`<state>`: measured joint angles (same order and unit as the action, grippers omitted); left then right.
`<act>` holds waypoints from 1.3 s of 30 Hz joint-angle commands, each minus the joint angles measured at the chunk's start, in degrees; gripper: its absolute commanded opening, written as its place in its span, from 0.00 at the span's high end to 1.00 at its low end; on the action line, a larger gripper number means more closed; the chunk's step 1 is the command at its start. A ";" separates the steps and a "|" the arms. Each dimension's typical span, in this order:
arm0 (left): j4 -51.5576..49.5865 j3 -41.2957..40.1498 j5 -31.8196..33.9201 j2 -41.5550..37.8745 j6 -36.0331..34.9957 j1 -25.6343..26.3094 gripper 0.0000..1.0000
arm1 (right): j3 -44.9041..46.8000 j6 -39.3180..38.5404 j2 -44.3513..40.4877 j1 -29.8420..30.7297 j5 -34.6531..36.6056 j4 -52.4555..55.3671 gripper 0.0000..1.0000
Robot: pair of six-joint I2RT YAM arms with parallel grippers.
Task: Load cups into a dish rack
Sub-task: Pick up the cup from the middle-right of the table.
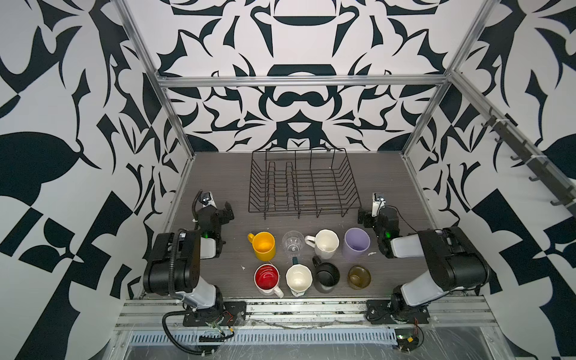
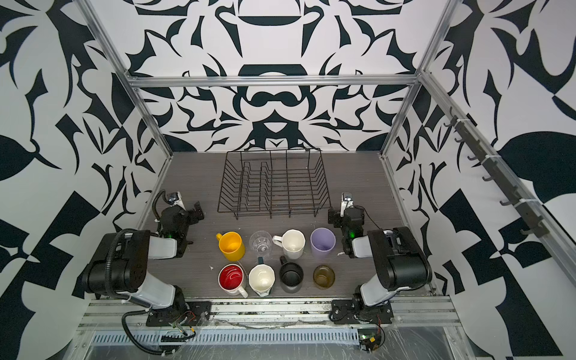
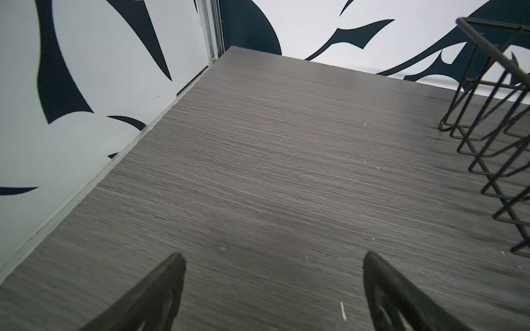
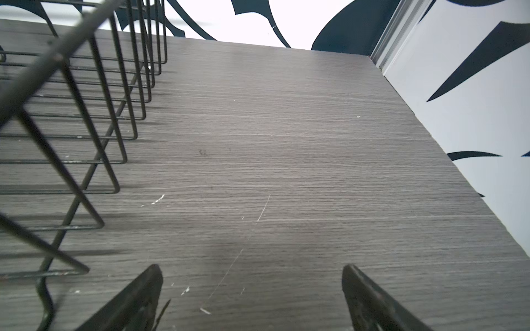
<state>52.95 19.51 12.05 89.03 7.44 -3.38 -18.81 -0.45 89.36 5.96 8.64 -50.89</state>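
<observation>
The empty black wire dish rack (image 1: 304, 212) (image 2: 274, 215) stands at the back middle of the table. In front of it several cups stand upright in two rows: yellow mug (image 1: 264, 246), clear glass (image 1: 293, 243), white faceted mug (image 1: 325, 242) and lilac tumbler (image 1: 357, 243); nearer, red-inside white mug (image 1: 267, 278), teal cream-inside mug (image 1: 298, 279), black mug (image 1: 326, 276) and olive-brown cup (image 1: 359, 276). My left gripper (image 1: 229, 212) (image 3: 274, 260) hovers open left of the rack's front corner. Beside the rack's right front corner, my right gripper (image 1: 363, 218) (image 4: 251, 272) is open too. Neither holds anything.
The grey wood-grain table (image 1: 218, 174) is walled by patterned panels at the back and both sides. In the wrist views the rack's side wires (image 3: 493, 54) (image 4: 58, 56) stand close beside each gripper. Both arm bases sit on the front rail (image 1: 305, 307).
</observation>
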 commanded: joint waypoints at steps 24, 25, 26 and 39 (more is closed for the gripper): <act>1.99 1.09 0.51 0.53 -0.24 -0.18 0.01 | -1.30 -0.52 -0.31 -0.24 0.63 -2.03 0.00; 1.95 1.16 0.51 0.53 -0.30 -0.16 0.01 | -1.25 -0.14 -0.27 -0.24 1.42 -2.10 0.00; 1.81 1.16 0.51 0.53 -0.24 -0.16 0.01 | -1.15 0.92 -0.49 -0.29 4.67 -2.34 0.00; -37.04 11.47 13.15 -25.63 13.75 -0.15 0.01 | -29.80 19.73 -20.76 -1.29 13.39 56.21 0.00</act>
<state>30.87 26.28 18.11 69.78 12.56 -3.38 -41.45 10.96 71.99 4.93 21.47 -14.06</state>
